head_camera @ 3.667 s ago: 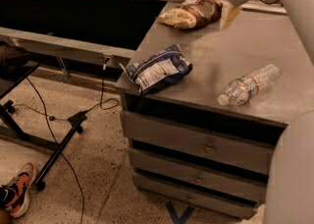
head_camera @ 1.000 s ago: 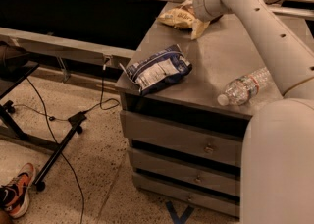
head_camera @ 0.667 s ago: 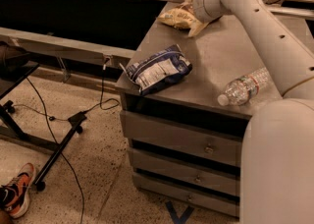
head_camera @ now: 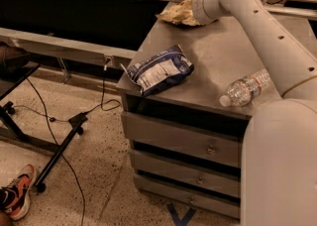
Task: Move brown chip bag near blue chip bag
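The brown chip bag lies at the far left corner of the grey cabinet top; only its pale tan end shows, the rest is hidden by my arm. My gripper is down at the bag's right side, largely hidden behind the wrist. The blue chip bag, dark blue with a white text panel, lies near the front left corner of the cabinet top, well apart from the brown bag.
A clear plastic water bottle lies on its side at the front right of the top. Drawers run below. Cables and a black stand cross the floor at left, with a shoe at the bottom left.
Since 3.7 s ago my arm has swung left and down onto the brown bag, covering its dark middle. Over the last second my gripper has been closing.
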`<act>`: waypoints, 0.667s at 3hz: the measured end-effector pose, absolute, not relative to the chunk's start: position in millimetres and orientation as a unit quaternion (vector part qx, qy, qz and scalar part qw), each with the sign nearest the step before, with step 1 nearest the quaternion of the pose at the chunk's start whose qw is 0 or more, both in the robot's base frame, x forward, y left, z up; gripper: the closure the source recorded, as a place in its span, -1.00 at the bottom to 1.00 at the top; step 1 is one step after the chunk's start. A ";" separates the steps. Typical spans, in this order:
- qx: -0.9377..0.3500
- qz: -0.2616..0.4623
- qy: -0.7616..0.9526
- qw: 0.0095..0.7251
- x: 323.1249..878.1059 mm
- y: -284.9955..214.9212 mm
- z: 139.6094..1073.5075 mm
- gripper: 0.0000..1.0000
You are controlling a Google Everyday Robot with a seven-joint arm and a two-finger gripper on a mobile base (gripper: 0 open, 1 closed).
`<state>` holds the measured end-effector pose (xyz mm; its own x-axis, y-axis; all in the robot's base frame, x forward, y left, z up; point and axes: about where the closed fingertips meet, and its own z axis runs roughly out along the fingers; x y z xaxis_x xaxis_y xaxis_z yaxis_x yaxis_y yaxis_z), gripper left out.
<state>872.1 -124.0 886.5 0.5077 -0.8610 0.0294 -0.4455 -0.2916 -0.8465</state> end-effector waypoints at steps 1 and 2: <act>-0.765 -0.248 0.427 0.413 872.9 -120.5 882.3 0.95; -0.765 -0.247 0.427 0.413 873.2 -119.3 880.8 1.00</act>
